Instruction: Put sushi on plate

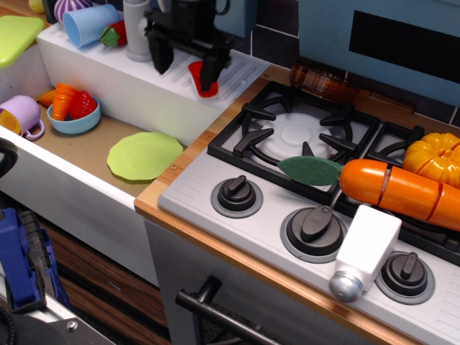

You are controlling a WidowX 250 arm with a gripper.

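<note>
Gripper (185,66) hangs over the white drainboard (144,75), fingers pointing down, spread wide with nothing between them. I see the two black fingers well apart, one at the left, one at the right.

Sushi (198,77) lies on the drainboard right by the right finger (210,70). That finger overlaps its red top in my view; I cannot tell whether they touch. The piece is not between the fingers.

Plate (144,155) lies flat on the sink floor, below the gripper and nearer to me, down off the drainboard's front wall. Bare, nothing on it.

Left of the gripper on the drainboard: a grey faucet (137,29) just beside it, then a red-and-green toy (115,34), a blue cup on its side (90,24), and a purple-striped piece (70,8) at the top edge. Further left, a lime board (16,36).

Down-left of the gripper in the sink: a blue bowl (74,119) holding orange and red toys, and a lilac mug (21,115) beside it.

Right of the gripper: the stove (302,136) with a dark green pad (310,169) on the burner grate, an orange sausage-like toy (399,190), and a yellow pumpkin (434,158) behind that. A white shaker (363,251) lies across the knobs at the front.
</note>
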